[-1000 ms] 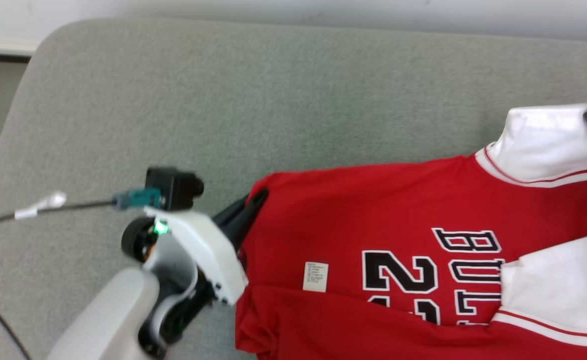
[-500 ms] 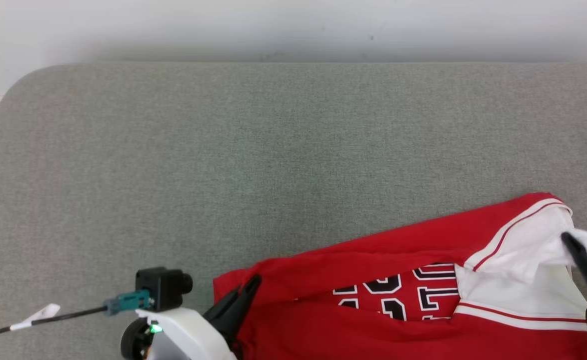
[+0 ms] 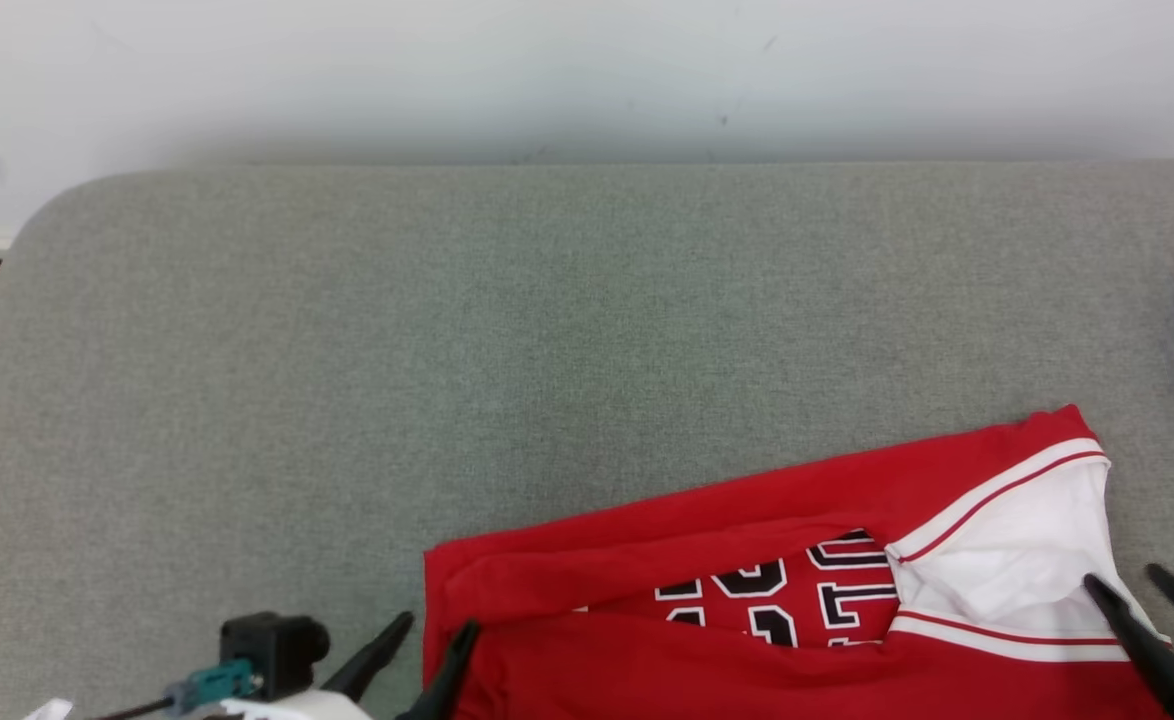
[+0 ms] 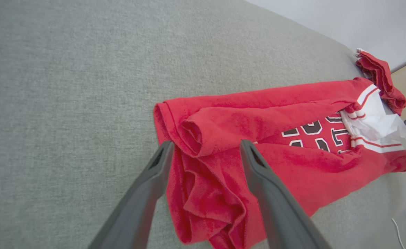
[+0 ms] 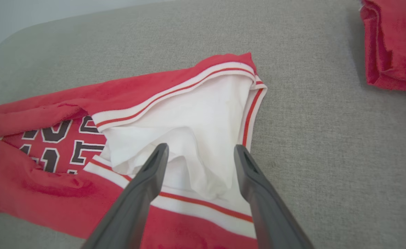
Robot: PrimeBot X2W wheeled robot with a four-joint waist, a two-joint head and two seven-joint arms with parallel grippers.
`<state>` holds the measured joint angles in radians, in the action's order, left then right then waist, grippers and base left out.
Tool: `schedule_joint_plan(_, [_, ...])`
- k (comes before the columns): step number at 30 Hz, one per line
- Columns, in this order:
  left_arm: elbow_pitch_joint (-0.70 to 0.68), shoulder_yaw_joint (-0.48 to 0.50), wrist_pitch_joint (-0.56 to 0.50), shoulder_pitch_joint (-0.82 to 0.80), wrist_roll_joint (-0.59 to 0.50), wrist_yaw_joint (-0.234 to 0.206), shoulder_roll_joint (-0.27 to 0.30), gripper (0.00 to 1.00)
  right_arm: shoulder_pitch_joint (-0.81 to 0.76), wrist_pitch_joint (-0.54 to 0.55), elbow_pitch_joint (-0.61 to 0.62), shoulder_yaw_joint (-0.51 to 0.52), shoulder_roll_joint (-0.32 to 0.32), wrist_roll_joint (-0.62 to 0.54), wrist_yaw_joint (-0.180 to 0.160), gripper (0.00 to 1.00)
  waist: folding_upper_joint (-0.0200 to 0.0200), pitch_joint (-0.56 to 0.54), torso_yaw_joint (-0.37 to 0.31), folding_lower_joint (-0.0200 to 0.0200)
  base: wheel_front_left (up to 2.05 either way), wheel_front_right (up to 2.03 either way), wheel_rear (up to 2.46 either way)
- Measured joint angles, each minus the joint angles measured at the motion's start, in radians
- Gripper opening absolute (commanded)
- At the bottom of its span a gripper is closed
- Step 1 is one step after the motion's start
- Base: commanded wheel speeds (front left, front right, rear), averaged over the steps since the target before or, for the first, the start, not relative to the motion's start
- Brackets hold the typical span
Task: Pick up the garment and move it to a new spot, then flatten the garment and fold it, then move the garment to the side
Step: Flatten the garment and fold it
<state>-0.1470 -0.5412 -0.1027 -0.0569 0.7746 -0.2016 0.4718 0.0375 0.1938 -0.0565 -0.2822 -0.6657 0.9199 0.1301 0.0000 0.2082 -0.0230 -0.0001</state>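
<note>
The left fingers (image 4: 144, 197) stand apart and hold nothing. They straddle the rolled hem (image 4: 196, 136) of the jersey (image 3: 647, 530), one over the grey cover just beside the cloth and the other above the red folds; I cannot tell whether either touches. The right fingers (image 5: 137, 197) are spread as wide and are also empty, poised over the white sleeve (image 5: 196, 103) at the opposite end. This one-arm-per-end layout probably lets each arm take an end and pull the cloth over for folding. That step looks under way: the far long edge has just been folded in over the black lettering (image 3: 787, 590), the hem is bunched, and the sleeve lies crumpled. The jersey lies lengthwise along the near edge of the worktop (image 3: 347, 350), right of the middle in the head view, with open surface behind it and to its left. That surface is a grey woven cover with a rounded far-left corner, and it should grip the cloth a little when the cloth is dragged. A folded red cloth (image 5: 393, 41) sits well apart at the right end, likely where finished pieces go. A plain pale wall (image 3: 587, 70) rises behind.
</note>
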Motion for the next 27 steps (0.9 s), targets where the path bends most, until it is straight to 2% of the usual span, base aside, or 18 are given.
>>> schedule_joint_plan(4, [-0.014,0.024,0.105,0.043,-0.064,-0.047,0.011,1.00,-0.009,0.002,0.022,0.078,-0.005,0.017,0.000,1.00,0.0000,-0.021,-0.007,0.0000,0.00,0.00,0.00])
schedule_joint_plan(8, [-0.003,0.018,0.238,0.058,-0.166,-0.086,-0.002,1.00,0.012,0.046,-0.011,0.128,0.017,-0.021,0.000,1.00,0.0000,-0.027,-0.001,0.0001,0.00,0.00,0.00])
schedule_joint_plan(11, [0.016,0.010,0.318,0.056,-0.229,-0.108,-0.034,1.00,0.053,0.091,-0.051,0.134,0.051,-0.089,0.000,1.00,0.0000,-0.025,0.013,0.0001,0.00,0.00,0.00])
schedule_joint_plan(13, [0.026,0.010,0.347,0.052,-0.257,-0.110,-0.076,1.00,0.082,0.127,-0.087,0.138,0.089,-0.125,0.000,1.00,0.0000,-0.023,0.025,0.0001,0.00,0.00,0.00])
schedule_joint_plan(18, [0.080,0.008,0.361,0.041,-0.324,-0.095,-0.144,1.00,0.112,0.212,-0.189,0.136,0.140,-0.245,0.000,1.00,0.0000,-0.014,0.056,0.0001,0.00,0.00,0.00])
schedule_joint_plan(23, [0.081,0.057,0.365,0.048,-0.375,-0.069,-0.192,1.00,0.113,0.258,-0.234,0.137,0.164,-0.264,0.000,1.00,0.0000,-0.005,0.071,0.0001,0.00,0.00,0.00])
schedule_joint_plan(27, [0.075,0.121,0.365,0.070,-0.430,-0.022,-0.245,1.00,0.130,0.272,-0.261,0.143,0.186,-0.267,0.001,1.00,0.0000,0.005,0.075,0.0001,0.00,0.00,0.00])
